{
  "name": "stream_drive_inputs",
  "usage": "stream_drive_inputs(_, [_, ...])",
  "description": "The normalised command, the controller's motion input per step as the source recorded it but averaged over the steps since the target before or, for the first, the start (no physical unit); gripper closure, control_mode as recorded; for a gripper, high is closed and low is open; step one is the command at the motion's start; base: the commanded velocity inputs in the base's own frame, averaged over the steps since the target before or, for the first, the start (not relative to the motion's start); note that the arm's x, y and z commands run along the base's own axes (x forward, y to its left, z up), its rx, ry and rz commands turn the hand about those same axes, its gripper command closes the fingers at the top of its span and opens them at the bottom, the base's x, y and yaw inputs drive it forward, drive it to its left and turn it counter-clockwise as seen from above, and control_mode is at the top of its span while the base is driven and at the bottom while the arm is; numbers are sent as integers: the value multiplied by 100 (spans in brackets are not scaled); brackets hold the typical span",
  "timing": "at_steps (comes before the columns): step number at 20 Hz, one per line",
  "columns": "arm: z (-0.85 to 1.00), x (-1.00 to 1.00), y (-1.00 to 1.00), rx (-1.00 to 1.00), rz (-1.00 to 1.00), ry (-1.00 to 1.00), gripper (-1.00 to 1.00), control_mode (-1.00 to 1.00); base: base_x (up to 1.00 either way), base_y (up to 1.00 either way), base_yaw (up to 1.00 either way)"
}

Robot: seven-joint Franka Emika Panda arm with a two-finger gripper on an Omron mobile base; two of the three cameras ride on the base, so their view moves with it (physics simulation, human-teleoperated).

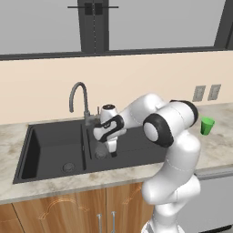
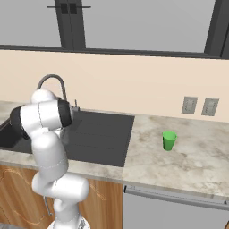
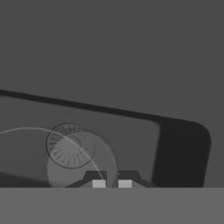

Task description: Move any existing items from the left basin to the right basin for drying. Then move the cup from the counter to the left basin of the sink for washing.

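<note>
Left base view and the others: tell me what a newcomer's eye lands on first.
The white arm bends over the dark sink, its gripper lowered into the right basin. The green cup stands alone on the beige counter, right of the sink. The hand view catches a faint glass over the drain.

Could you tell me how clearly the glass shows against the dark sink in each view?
Hand view: the glass is a faint pale outline over the round drain, low in contrast but sharp, right above the gripper. Left base view: the sink is evenly lit, without glare, and I cannot make the glass out there.
</note>
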Motion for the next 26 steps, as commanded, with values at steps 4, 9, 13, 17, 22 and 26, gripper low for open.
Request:
stream_drive_inputs(4, [-23, 8, 0, 0, 0, 0, 100, -100, 0, 0, 0])
stream_drive_inputs(9, [-11, 10, 0, 0, 0, 5, 100, -100, 0, 0, 0])
stream_drive_inputs(13, [-7, 0, 0, 0, 0, 2, 100, -100, 0, 0, 0])
stream_drive_inputs(17, [-15, 0, 0, 0, 0, 2, 100, -100, 0, 0, 0])
stream_drive_inputs(22, [-8, 0, 1, 0, 0, 3, -100, -100, 0, 0, 0])
stream_drive_inputs(26, [5, 0, 0, 0, 0, 3, -100, -100, 0, 0, 0])
